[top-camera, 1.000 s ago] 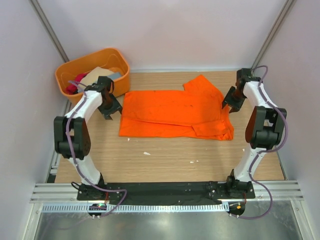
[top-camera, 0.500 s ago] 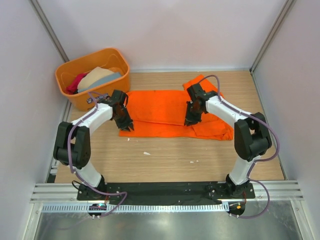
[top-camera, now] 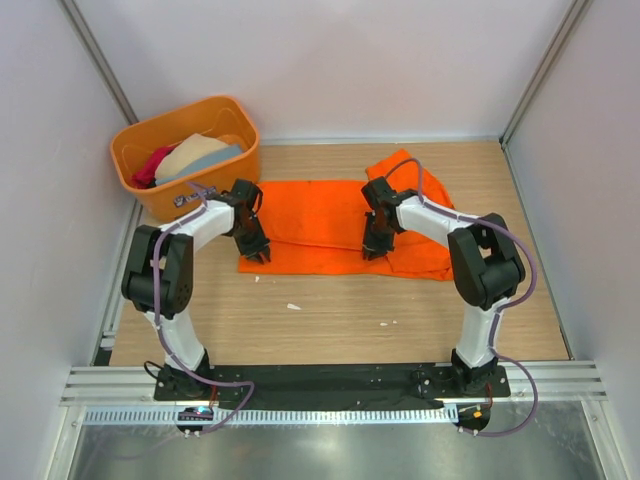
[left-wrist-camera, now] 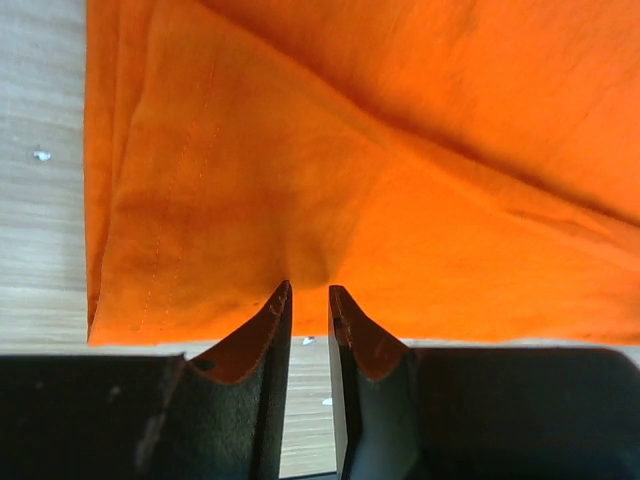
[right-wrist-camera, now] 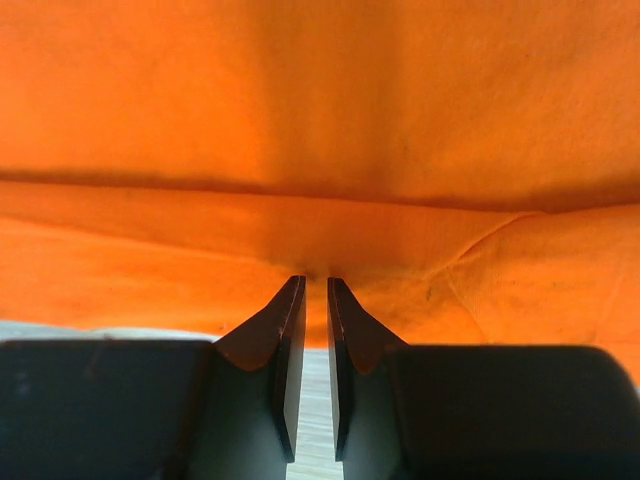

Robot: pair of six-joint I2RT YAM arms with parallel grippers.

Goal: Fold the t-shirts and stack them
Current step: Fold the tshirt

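A bright orange t-shirt point(top-camera: 320, 222) lies spread flat across the far half of the wooden table, one sleeve point(top-camera: 405, 170) sticking out at the back right. My left gripper point(top-camera: 258, 250) sits low at the shirt's near-left hem and my right gripper point(top-camera: 372, 245) at the near hem further right. In the left wrist view the narrow jaws point(left-wrist-camera: 308, 290) stand slightly apart over flat orange t-shirt point(left-wrist-camera: 400, 150). The right wrist view shows the same: jaws point(right-wrist-camera: 315, 282) nearly closed, with nothing between them, over flat orange t-shirt point(right-wrist-camera: 320, 120).
An orange plastic tub point(top-camera: 135, 150) stands at the back left, holding beige point(top-camera: 195, 150), crimson-pink point(top-camera: 155, 165) and grey-blue point(top-camera: 218, 160) shirts. Bare wood point(top-camera: 330, 320) lies between the shirt and the arm bases. Walls close in on three sides.
Both arms swung in from the shirt's outer sides to its near hem. Both sets of jaws narrowed to a small gap.
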